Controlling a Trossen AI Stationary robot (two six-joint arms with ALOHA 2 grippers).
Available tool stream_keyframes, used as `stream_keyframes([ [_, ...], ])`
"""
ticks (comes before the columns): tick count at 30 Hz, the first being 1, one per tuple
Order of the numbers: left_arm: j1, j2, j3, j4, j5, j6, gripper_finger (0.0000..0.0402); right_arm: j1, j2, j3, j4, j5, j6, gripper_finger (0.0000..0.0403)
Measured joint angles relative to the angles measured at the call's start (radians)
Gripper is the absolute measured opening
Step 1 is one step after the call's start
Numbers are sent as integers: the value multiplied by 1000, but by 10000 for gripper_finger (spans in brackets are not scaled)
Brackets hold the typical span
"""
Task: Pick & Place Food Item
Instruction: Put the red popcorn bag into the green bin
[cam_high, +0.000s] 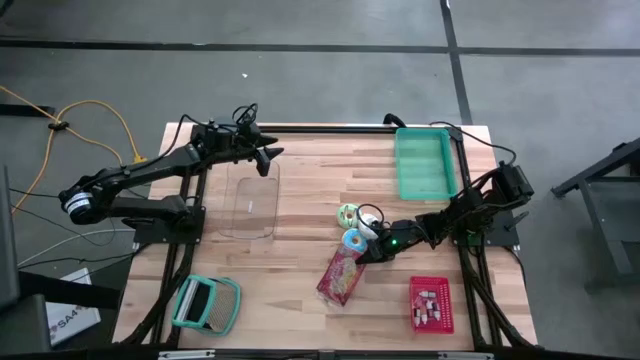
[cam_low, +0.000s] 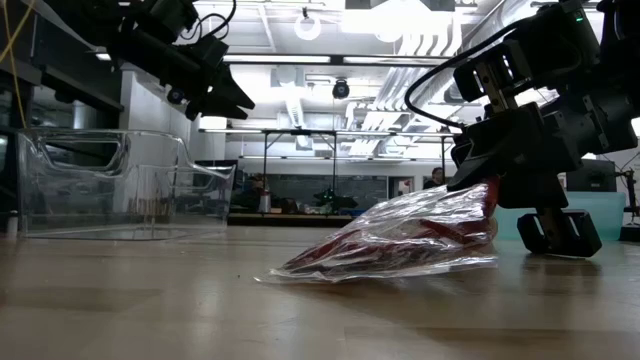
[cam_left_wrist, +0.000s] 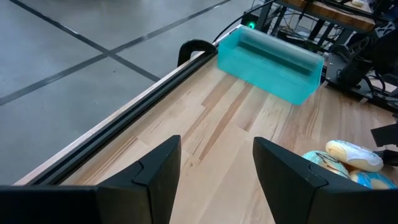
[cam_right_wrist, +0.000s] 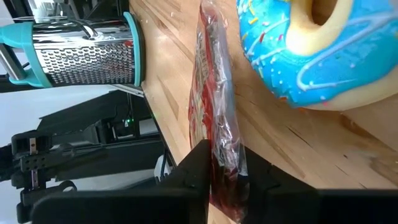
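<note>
A clear plastic bag of red food (cam_high: 340, 277) lies on the wooden table, near the middle front. My right gripper (cam_high: 372, 252) is at its far right end and shut on it; the right wrist view shows the bag (cam_right_wrist: 214, 112) running away from the fingers. In the low view the bag (cam_low: 400, 240) lies flat, with its held end raised. My left gripper (cam_high: 268, 158) hangs open in the air at the back left, above a clear plastic container (cam_high: 250, 205), and holds nothing. My right gripper pinches the bag's end nearest the donuts (cam_right_wrist: 222, 163) between its two fingers. The fingers slant down from the table's right side, along the bag's length. The held end (cam_low: 480, 205) is lifted a little, and the rest of the bag lies on the table.
Three iced donuts (cam_high: 352, 228) lie just behind the bag, the blue one (cam_right_wrist: 317, 50) close to my right fingers. A teal bin (cam_high: 423, 163) stands at the back right. A red tray (cam_high: 431, 304) sits at the front right and a teal-handled grater (cam_high: 207, 305) at the front left.
</note>
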Motion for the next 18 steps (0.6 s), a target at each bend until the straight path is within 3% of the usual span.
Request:
stream_keyframes([
  [9, 0, 0, 0, 0, 0, 0, 195, 1, 0, 0, 0, 0, -8, 12],
  [18, 0, 0, 0, 0, 0, -1, 195, 1, 1, 0, 0, 0, -15, 17],
])
